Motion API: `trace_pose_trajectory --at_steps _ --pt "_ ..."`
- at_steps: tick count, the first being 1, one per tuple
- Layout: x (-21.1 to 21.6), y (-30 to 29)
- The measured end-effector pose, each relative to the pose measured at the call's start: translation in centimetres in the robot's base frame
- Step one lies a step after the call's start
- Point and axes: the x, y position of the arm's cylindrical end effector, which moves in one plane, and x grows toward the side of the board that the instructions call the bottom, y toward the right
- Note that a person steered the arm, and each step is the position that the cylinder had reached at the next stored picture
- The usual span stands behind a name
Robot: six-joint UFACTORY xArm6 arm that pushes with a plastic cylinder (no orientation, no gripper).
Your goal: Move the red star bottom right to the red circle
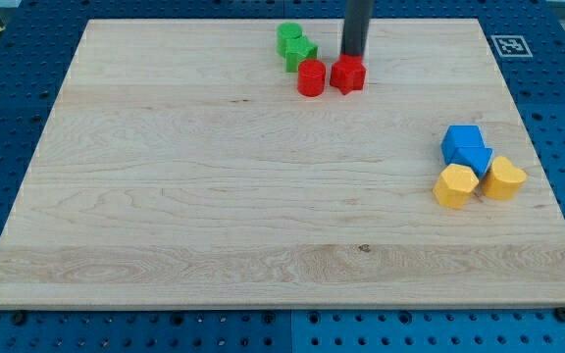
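The red star [348, 75] lies near the view's top, just right of centre. The red circle [311, 77] stands close at its left, with a small gap between them. My tip [352, 55] comes down from the view's top and rests just behind the red star, at its upper edge, touching or nearly touching it. The rod's lower end is partly hidden by the star.
Two green blocks [293, 45] sit up-left of the red circle, nearly touching it. At the view's right are two blue blocks [466, 147], a yellow hexagon block [455, 185] and a yellow block [504, 178]. The wooden board [165, 196] lies on a blue pegboard.
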Motion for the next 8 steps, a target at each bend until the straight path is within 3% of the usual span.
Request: trace_pose_trajectory --at_steps 2,4,8 --pt "1.9 2.6" --pt "-1.4 2.1" --pt "1.2 0.2"
